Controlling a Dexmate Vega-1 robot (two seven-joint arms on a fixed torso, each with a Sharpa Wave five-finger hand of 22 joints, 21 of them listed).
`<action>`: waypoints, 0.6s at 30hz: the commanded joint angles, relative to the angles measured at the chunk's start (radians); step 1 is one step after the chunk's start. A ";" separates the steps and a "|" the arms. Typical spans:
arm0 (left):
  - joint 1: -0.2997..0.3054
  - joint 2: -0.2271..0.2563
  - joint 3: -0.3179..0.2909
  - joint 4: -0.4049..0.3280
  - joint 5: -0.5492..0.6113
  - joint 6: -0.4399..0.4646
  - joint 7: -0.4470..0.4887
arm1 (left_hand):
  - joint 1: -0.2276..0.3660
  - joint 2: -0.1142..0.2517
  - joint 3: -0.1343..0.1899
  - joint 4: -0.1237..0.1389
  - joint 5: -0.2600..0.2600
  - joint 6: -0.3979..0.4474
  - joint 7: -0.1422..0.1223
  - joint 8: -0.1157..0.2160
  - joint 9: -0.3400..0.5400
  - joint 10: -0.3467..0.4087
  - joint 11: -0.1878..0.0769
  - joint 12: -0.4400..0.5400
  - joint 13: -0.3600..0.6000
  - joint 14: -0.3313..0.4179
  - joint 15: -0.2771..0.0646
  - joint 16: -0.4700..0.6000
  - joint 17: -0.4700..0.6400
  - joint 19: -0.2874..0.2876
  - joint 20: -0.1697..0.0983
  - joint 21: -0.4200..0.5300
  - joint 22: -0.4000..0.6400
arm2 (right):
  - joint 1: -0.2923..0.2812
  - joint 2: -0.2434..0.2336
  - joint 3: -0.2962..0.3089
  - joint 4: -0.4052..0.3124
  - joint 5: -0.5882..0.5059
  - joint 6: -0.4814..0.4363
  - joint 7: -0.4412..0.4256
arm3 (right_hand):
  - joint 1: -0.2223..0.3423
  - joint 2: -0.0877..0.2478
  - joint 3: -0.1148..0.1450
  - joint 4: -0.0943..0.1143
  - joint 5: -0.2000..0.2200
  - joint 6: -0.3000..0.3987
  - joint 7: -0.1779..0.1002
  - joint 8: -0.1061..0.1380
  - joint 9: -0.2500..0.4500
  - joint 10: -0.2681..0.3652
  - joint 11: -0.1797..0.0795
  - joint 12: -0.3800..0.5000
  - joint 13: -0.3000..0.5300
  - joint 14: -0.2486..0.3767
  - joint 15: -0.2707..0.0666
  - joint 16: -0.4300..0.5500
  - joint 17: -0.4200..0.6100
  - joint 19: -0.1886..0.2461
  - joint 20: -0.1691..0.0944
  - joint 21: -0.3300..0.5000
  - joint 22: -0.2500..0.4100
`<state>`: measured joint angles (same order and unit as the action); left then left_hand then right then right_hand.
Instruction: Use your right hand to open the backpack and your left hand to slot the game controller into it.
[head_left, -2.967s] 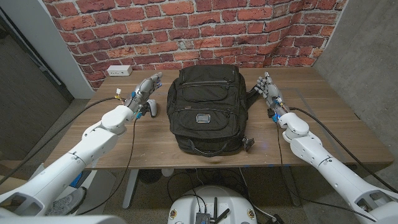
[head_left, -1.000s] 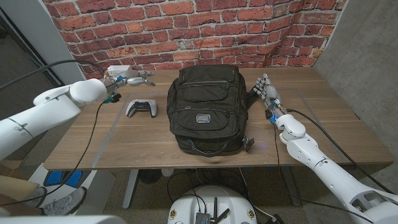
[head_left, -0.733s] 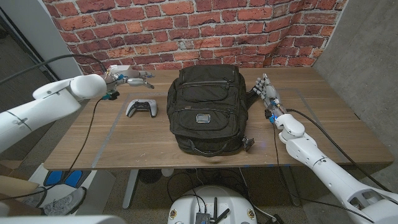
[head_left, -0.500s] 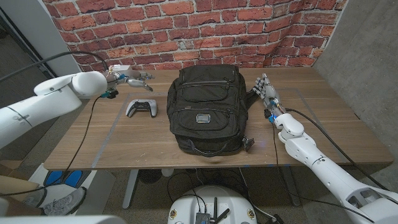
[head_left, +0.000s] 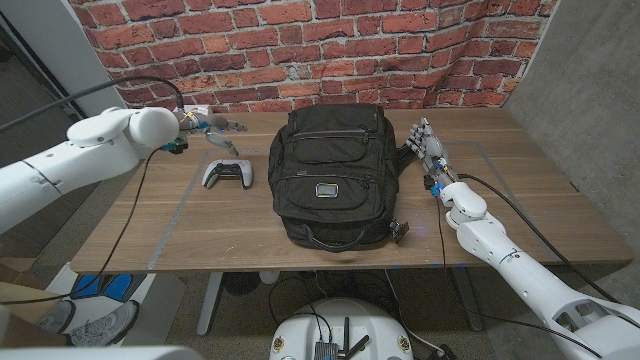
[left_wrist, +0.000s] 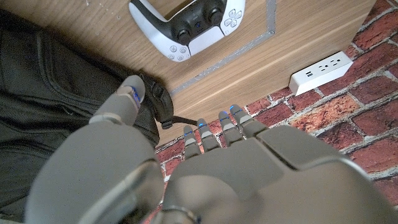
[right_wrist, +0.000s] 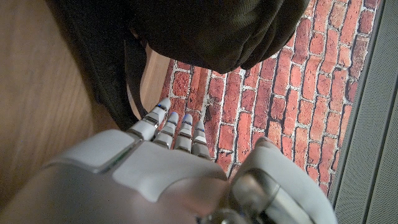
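- The left hand (head_left: 212, 126) has come down toward the game controller (head_left: 228, 173) and now hangs near the tabletop's (head_left: 180, 230) far edge, upper left of the frame, its fingers apart and holding nothing.
- The controller stays where it was, lying on the tabletop just left of the backpack (head_left: 332, 175), untouched.
- The right hand (head_left: 428, 148) has barely moved: it stands upright at the backpack's right side, close to a shoulder strap (right_wrist: 124, 68), fingers (right_wrist: 168, 127) straight and together, gripping nothing as far as I can see.
- The backpack lies in the middle of the frame with its zippers closed, so opening has not begun; I judge the left hand is reaching for the game controller.
- A white power strip (head_left: 191, 112) sits against the brick wall (head_left: 300, 50), just behind the left hand.
- The left arm's cable (head_left: 140, 190) drapes across the tabletop to the controller's left and might snag on a reach.
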<state>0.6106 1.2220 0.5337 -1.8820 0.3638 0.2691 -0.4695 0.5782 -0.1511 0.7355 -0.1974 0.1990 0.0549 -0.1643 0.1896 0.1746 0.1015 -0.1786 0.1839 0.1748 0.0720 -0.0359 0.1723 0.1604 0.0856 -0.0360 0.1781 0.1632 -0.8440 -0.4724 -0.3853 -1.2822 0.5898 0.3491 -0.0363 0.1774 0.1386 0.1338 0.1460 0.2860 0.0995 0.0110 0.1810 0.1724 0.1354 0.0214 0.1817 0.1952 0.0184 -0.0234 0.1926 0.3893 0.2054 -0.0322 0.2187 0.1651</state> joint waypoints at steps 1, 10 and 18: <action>-0.055 -0.035 0.058 0.009 0.215 -0.026 -0.116 | 0.020 0.000 0.004 0.005 -0.004 -0.005 -0.001 0.000 0.004 -0.007 -0.001 0.001 0.002 -0.002 -0.139 -0.002 0.005 0.005 -0.075 0.002 0.000 | 0.002 0.001 -0.002 -0.003 -0.006 -0.004 -0.010 | -0.012 0.023 0.008 0.003 0.007 0.001 -0.003 0.004 0.003 0.002 -0.007 0.009 0.001 -0.002 -0.002 0.005 0.000 0.011 0.000 -0.003 0.003; -0.062 -0.059 0.066 0.035 0.294 -0.066 -0.152 | 0.058 -0.011 -0.006 0.007 -0.007 -0.025 0.009 0.003 0.005 -0.054 0.006 -0.004 0.002 -0.011 -0.139 0.003 0.006 -0.023 -0.062 -0.001 0.001 | 0.002 0.001 -0.002 -0.005 -0.008 -0.006 -0.016 | -0.014 0.023 0.010 0.003 0.007 0.001 -0.002 0.004 0.003 0.002 -0.006 0.009 0.000 -0.003 -0.002 0.005 -0.002 0.012 0.000 -0.005 0.003; -0.063 -0.080 0.072 0.061 0.343 -0.084 -0.170 | 0.079 -0.020 -0.020 0.008 -0.016 -0.057 0.040 0.000 0.004 -0.078 0.016 -0.004 0.002 -0.020 -0.119 0.001 0.005 -0.056 -0.052 -0.006 0.000 | 0.000 0.000 -0.003 -0.013 -0.012 -0.013 -0.026 | -0.015 0.023 0.012 0.002 0.007 0.001 -0.002 0.004 0.003 0.002 -0.007 0.010 -0.001 -0.003 -0.003 0.005 -0.005 0.012 0.002 -0.007 0.003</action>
<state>0.5566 1.1706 0.5919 -1.8531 0.6187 0.2160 -0.5985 0.6446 -0.1702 0.7196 -0.1881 0.1846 0.0064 -0.1265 0.1896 0.1745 0.0332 -0.1610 0.1840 0.1747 0.0549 -0.0357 0.1723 0.1604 0.0377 -0.0341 0.1737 0.1632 -0.8426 -0.4714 -0.3870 -1.2862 0.5828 0.3444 -0.0508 0.1685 0.1397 0.1424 0.1456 0.2859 0.0995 0.0110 0.1810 0.1724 0.1354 0.0214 0.1817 0.1941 0.0184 -0.0233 0.1925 0.3847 0.2090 -0.0286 0.2146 0.1651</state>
